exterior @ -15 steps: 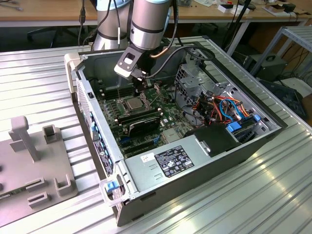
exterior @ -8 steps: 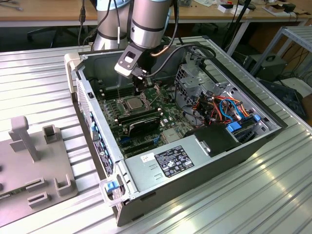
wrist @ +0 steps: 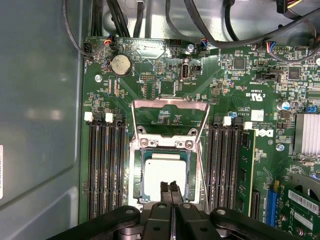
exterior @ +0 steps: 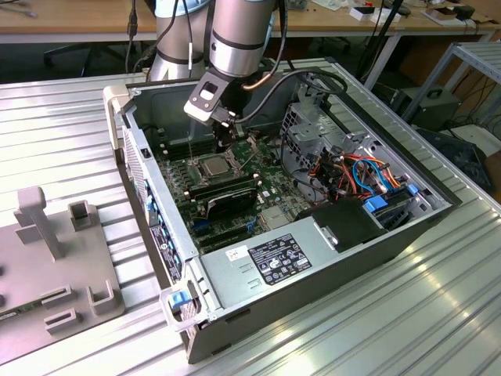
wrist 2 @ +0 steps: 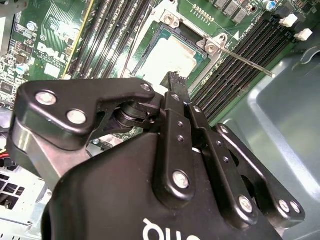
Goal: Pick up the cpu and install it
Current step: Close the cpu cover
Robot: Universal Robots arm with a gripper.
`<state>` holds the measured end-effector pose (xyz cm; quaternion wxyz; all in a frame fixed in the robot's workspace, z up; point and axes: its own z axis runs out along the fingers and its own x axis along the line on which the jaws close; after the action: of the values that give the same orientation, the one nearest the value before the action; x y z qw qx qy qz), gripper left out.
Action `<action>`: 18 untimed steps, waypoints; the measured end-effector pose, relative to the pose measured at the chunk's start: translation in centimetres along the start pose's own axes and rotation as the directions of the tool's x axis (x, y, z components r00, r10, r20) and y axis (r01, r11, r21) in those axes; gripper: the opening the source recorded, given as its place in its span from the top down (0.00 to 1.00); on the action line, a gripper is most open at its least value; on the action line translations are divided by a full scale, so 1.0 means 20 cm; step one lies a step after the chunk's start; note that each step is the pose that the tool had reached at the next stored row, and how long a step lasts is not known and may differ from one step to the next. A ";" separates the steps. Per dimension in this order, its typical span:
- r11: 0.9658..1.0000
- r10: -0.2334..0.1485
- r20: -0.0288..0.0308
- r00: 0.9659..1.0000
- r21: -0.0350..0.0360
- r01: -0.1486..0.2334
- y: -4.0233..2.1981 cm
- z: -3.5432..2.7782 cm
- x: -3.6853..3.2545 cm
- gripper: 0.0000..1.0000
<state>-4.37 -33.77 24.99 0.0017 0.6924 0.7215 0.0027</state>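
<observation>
Ok, I read the gripper (wrist: 170,186) closed and empty, right over the cpu (wrist: 160,167), seated in the socket (wrist: 142,150) beneath it, load frame (wrist: 170,103) flipped up.

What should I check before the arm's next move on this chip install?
1. Chip lying in the socket: ok.
2. Chip seated flat: cannot tell.
3. Jaws empty: ok, shut, over the chip.
4. Socket cover closed: not ok, it stands raised.
5. Lever latched: not ok, it stands free.
</observation>
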 end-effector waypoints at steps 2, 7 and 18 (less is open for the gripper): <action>1.000 0.000 0.000 1.000 0.000 0.000 0.000 0.000 0.000 0.89; 1.000 0.000 0.000 1.000 0.000 0.000 0.000 -0.003 0.000 0.89; 1.000 0.000 0.000 1.000 0.000 0.000 0.000 -0.021 0.000 0.89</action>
<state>-4.37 -33.77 25.40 0.0017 0.6924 0.7215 0.0027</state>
